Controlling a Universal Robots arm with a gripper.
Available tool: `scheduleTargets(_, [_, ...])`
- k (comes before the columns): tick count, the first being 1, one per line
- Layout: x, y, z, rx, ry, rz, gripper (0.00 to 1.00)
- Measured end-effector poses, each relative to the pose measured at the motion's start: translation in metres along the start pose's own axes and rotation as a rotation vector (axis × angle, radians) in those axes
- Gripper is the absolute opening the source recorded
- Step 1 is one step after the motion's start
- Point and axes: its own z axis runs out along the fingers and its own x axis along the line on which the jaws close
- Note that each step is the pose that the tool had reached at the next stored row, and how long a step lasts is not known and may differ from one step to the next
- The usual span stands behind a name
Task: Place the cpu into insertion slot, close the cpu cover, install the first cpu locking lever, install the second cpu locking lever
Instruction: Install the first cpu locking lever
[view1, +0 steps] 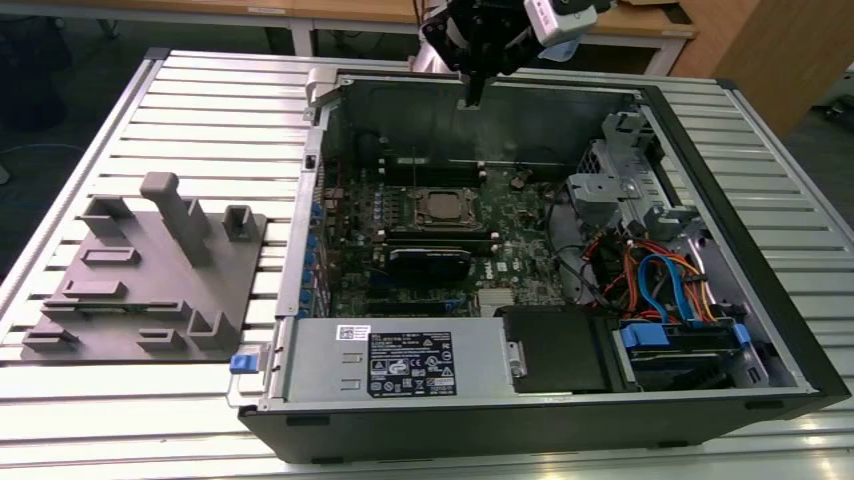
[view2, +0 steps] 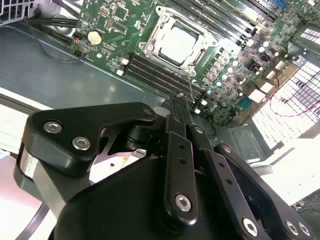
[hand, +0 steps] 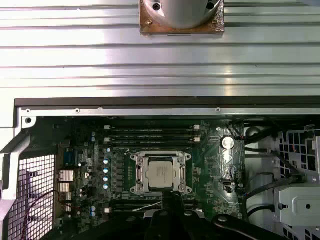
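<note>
The cpu (view1: 438, 208) lies flat in the insertion slot on the green motherboard inside the open computer case; its silver top shows in both wrist views (view2: 177, 44) (hand: 160, 172). The cpu cover (hand: 136, 172), a silvery frame, lies down around it (view2: 154, 49). A thin metal lever (view2: 190, 86) stands up from the socket's corner toward my fingertips. My gripper (view1: 474, 98) hangs above the case's far wall, high over the board and apart from the socket. Its black fingers (view2: 176, 111) are pressed together and hold nothing.
The case (view1: 747, 330) sits on a slatted aluminium table (view1: 214, 110). A grey fixture plate with upright blocks (view1: 147, 280) lies at the exterior view's left. Inside are a power supply (view1: 400, 360), coloured cables (view1: 661, 280), a drive cage (view1: 607, 185) and memory slots (view2: 160, 75).
</note>
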Motion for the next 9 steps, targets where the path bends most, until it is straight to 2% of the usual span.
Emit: scheduleTargets(9, [0.0000, 0.0000, 0.0000, 0.0000, 0.0000, 0.000, 0.11])
